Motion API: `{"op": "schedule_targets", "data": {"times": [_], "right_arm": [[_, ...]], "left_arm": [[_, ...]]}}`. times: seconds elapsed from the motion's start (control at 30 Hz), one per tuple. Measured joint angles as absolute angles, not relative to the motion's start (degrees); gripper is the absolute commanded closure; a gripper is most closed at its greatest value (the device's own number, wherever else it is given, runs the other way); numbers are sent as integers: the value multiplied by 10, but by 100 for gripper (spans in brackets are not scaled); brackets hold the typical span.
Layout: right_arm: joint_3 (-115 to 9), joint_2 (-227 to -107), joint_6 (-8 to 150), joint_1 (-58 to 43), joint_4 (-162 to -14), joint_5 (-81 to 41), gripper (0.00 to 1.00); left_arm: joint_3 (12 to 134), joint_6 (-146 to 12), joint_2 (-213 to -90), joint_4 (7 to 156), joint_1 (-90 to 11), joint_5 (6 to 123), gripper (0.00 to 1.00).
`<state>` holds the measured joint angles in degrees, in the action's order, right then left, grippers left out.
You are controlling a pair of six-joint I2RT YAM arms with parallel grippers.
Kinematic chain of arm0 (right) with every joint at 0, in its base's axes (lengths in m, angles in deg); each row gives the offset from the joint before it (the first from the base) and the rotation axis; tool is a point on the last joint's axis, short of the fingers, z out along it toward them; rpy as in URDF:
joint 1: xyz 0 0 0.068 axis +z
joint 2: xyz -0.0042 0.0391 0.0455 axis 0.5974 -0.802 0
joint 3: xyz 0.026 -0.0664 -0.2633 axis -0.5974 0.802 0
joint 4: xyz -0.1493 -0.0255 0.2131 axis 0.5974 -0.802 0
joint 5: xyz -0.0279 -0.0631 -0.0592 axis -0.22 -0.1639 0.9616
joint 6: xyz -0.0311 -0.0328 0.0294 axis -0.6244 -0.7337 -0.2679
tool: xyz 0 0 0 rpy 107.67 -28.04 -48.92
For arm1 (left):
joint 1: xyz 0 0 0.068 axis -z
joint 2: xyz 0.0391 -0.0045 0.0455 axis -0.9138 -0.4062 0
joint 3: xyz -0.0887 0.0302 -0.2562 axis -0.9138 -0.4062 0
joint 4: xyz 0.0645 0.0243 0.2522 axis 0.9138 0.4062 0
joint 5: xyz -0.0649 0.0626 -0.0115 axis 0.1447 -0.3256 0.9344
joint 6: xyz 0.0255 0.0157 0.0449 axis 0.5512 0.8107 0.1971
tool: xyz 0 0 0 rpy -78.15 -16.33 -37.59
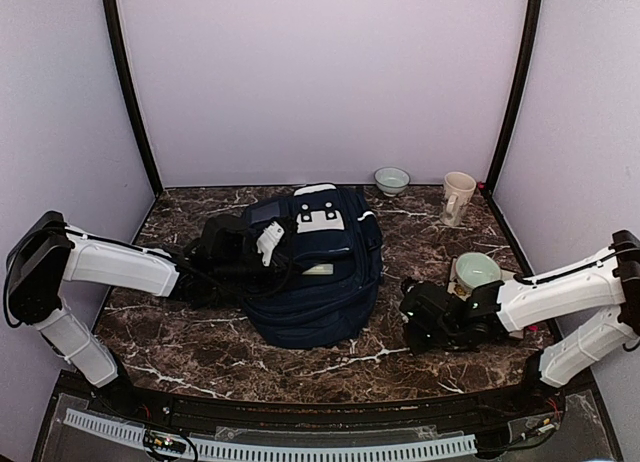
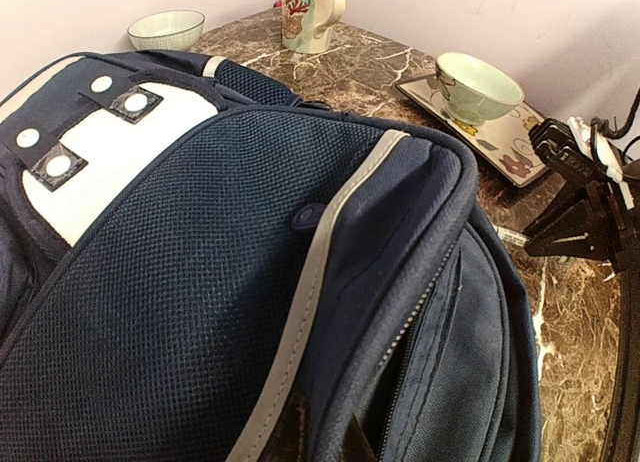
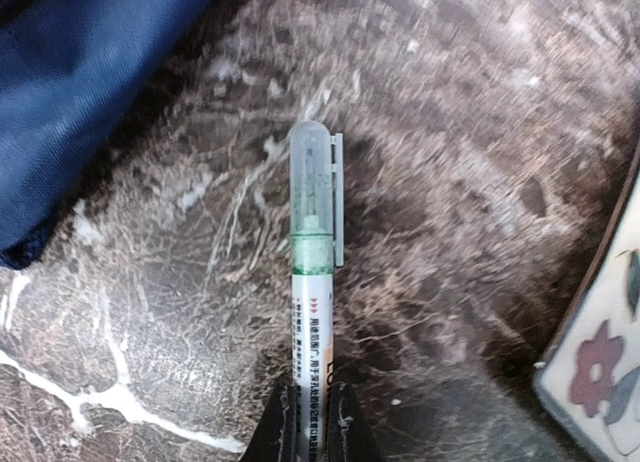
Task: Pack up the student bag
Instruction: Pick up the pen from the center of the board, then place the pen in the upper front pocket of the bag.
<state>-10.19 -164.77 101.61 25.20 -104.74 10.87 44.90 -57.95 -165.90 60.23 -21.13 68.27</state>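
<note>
At the back edge of the marble counter (image 1: 180, 332): a pale bowl (image 1: 391, 180); toward the back right corner, an upright cream mug (image 1: 458, 198). By the right edge, a green bowl (image 1: 476, 271) on a flowered tray (image 2: 510, 160). Near that tray, a white marker pen (image 3: 313, 282) with a clear green cap.

We have two arms in smooth white shells, a left arm (image 1: 110, 267) and a right arm (image 1: 560, 297), linked by chunky black joints (image 1: 35, 267) with thin black cables (image 2: 622, 402) looping beside them. Our black left claw (image 2: 322, 437) and black right claw (image 3: 312, 427) end in narrow dark fingers (image 3: 283, 432).
</note>
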Motion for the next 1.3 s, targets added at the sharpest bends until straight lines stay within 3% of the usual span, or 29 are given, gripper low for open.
{"op": "schedule_targets", "data": {"times": [0.67,1.3], "right_arm": [[-136,-1528,836,265,-1026,115,100],[-220,-1634,726,281,-984,22,100]], "left_arm": [[427,-586,-1629,598,-211,664,100],[400,-585,-1611,572,-211,665,100]]}}
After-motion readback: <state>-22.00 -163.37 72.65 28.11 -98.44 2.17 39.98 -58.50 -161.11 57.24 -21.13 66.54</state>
